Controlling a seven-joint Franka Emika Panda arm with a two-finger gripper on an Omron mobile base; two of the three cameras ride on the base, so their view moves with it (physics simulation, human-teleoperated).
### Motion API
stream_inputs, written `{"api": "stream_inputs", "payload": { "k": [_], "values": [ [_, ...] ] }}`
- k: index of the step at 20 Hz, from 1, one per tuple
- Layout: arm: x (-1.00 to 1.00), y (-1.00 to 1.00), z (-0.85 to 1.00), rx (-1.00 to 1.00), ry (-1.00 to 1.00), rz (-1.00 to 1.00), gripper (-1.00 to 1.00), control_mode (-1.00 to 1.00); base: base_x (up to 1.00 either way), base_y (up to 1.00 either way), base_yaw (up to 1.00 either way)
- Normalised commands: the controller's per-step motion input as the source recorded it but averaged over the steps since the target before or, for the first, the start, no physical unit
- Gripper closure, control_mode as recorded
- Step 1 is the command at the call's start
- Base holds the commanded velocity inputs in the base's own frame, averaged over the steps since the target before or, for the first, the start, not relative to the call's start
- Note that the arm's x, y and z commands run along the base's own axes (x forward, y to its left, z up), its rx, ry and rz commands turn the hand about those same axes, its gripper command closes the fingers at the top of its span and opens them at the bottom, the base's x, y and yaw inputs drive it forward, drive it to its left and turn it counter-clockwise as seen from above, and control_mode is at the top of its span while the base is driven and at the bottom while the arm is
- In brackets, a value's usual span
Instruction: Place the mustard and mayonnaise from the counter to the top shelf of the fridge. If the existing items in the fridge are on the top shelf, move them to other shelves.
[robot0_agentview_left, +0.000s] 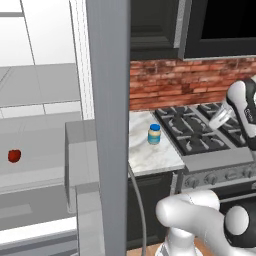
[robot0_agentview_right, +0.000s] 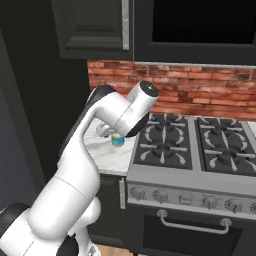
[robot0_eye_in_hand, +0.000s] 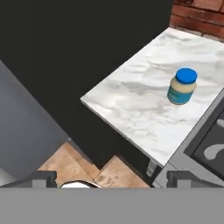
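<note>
mayo (robot0_eye_in_hand: 181, 86) upright on the surface (robot0_eye_in_hand: 131, 105), alone, nearer the stove (robot0_agentview_left: 200, 131) edge than the fridge (robot0_agentview_left: 111, 125) side, brick wall (robot0_agentview_left: 190, 82) behind it. claw (robot0_eye_in_hand: 109, 179) above the floor in front of the surface, well apart from the jar, tips wide apart with nothing between them. left base view: fridge open, red fruit (robot0_agentview_left: 14, 156) on a grey shelf (robot0_agentview_left: 35, 175) inside. arm (robot0_agentview_right: 100, 135) partly covers the jar in the right base view

Marble worktop (robot0_eye_in_hand: 131, 100) and fridge shelf (robot0_agentview_left: 45, 145), one item each.
The mayonnaise jar (robot0_eye_in_hand: 182, 86) stands upright on the worktop toward its stove-side edge, nearer the brick-wall end. A small red fruit (robot0_agentview_left: 14, 156) rests on the grey shelf.
</note>
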Motion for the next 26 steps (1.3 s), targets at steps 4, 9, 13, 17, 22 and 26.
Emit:
{"api": "stream_inputs", "payload": {
  "k": [4, 9, 13, 17, 22, 26],
  "values": [
    [0.95, 0.01, -0.48, 0.20, -0.01, 0.24, -1.00, -1.00, 0.00, 0.00, 0.00],
    [0.70, 0.04, -0.28, 0.18, -0.05, 0.12, -1.00, -1.00, 0.00, 0.00, 0.00],
    [0.45, 0.14, -0.34, 0.20, -0.17, 0.01, -1.00, -1.00, 0.00, 0.00, 0.00],
    [0.35, 0.13, -0.32, 0.12, -0.24, 0.00, -1.00, -1.00, 0.00, 0.00, 0.00],
    [0.29, 0.15, -0.34, 0.04, -0.28, 0.00, -1.00, -1.00, 0.00, 0.00, 0.00],
    [0.12, 0.03, -0.13, 0.01, -0.03, 0.00, -1.00, -1.00, 0.00, 0.00, 0.00]
  ]
}}
